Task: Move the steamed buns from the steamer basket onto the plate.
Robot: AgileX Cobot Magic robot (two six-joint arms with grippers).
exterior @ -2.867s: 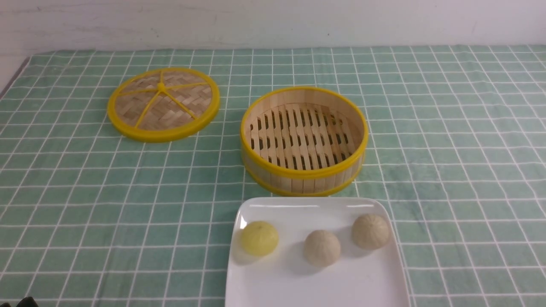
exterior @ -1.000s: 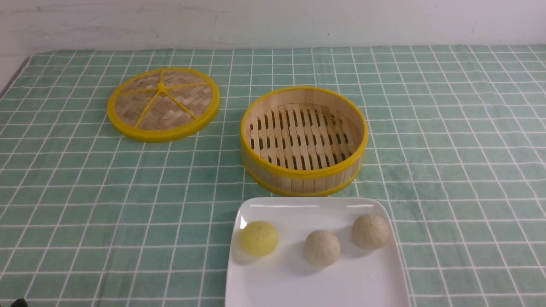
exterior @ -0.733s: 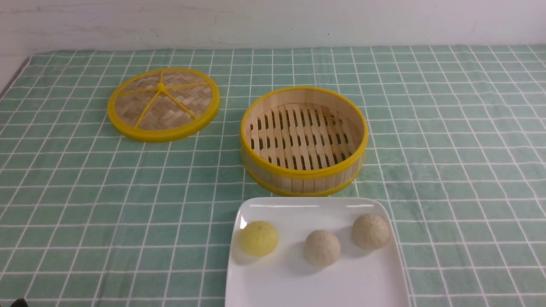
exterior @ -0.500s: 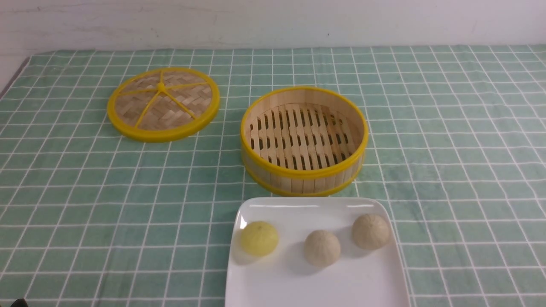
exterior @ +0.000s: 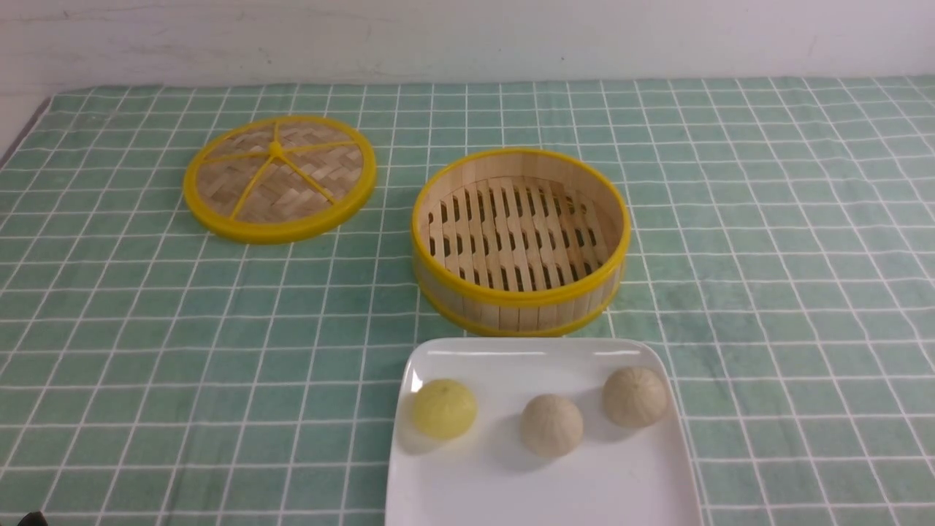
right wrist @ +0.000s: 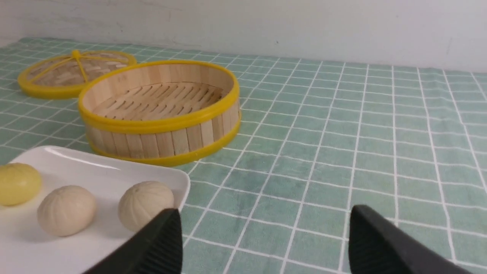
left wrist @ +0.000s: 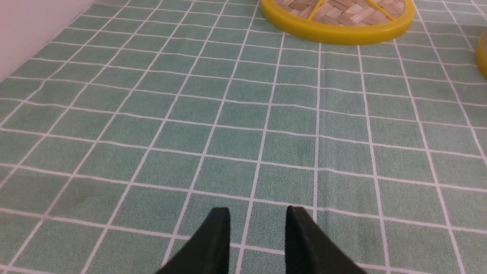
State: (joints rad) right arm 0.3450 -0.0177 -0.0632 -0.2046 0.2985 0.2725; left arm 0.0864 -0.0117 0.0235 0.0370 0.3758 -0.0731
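Observation:
Three steamed buns lie in a row on the white plate [exterior: 540,497] at the near edge: a pale yellow bun [exterior: 443,408], a beige bun [exterior: 551,425] and another beige bun [exterior: 634,397]. Just behind the plate stands the steamer basket [exterior: 511,310], nothing on its slatted floor. My right gripper [right wrist: 264,213] is open wide over the cloth, to the right of the plate [right wrist: 95,167] and of the nearest beige bun [right wrist: 144,203], holding nothing. Far off to the left, my left gripper [left wrist: 258,213] hangs open over bare cloth, nothing between its fingers.
The flat woven lid [exterior: 277,179] with yellow rim and spokes lies at the back left, apart from the basket. A green checked cloth [exterior: 767,256] covers the table up to the white wall. The table's left edge [exterior: 22,135] shows at the far left.
The dark tip of my left gripper at the front view's bottom left corner has shifted slightly left since the earliest frame. Over the last second nothing on the table has moved.

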